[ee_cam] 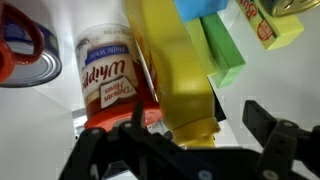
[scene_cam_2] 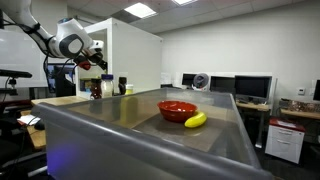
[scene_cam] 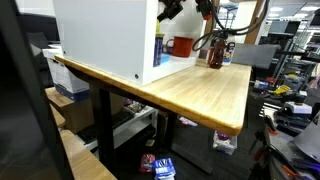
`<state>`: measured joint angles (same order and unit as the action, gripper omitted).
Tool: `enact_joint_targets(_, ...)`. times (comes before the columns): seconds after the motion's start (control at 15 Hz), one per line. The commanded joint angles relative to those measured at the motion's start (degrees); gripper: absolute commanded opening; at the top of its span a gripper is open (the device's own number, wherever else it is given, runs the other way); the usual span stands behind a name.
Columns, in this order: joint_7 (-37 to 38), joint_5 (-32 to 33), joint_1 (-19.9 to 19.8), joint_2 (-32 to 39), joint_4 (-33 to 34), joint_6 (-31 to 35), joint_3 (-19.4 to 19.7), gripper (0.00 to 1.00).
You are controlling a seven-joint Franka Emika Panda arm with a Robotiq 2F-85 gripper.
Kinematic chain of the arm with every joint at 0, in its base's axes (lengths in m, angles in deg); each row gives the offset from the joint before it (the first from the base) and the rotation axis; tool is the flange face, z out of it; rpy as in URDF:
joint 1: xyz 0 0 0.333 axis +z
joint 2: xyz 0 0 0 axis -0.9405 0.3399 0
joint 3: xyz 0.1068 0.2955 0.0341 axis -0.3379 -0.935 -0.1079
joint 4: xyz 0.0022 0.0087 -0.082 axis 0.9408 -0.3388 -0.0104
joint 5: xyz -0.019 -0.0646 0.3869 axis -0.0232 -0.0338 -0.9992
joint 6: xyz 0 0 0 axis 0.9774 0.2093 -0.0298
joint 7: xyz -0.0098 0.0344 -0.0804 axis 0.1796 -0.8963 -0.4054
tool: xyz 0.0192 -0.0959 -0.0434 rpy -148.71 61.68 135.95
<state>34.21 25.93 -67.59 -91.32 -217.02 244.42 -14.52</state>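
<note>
Gripper [ee_cam: 185,148]: jaws spread wide, clamping nothing. One yellow bottle [ee_cam: 180,70] directly ahead, on white surface [ee_cam: 60,105]. One Whip jar [ee_cam: 108,75] just beside it. Near: two cans [ee_cam: 22,55], one green block [ee_cam: 226,50], one blue block [ee_cam: 205,8]. Well apart, in exterior view: one red bowl [scene_cam_2: 177,108], one banana [scene_cam_2: 195,120].

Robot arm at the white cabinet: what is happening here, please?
The robot arm reaches toward a white cabinet. In the wrist view its gripper is open and faces a yellow bottle, with a jar right beside it and two cans further over. Nothing is held. A red bowl and a banana lie apart from the arm on the grey table in front.
</note>
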Motion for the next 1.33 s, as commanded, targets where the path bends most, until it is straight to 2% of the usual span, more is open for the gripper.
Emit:
enact_joint_targets(0.0, -2.0, -0.4, 1.0, 2.4, 1.7, 1.8, 0.8, 1.00)
enact_joint_targets(0.07, -2.0, -0.2, 0.9, 2.6, 1.8, 2.0, 0.7, 0.94)
enact_joint_targets(0.13, -2.0, -0.2, 1.0, 2.9, 2.0, 2.0, 0.7, 0.75)
enact_joint_targets(0.73, -0.8, 0.5, 0.3, 2.9, 1.3, 2.2, 1.0, 0.28)
enact_joint_targets(1.27, -3.3, -2.1, 4.0, -0.4, -1.2, 1.6, 3.4, 0.27)
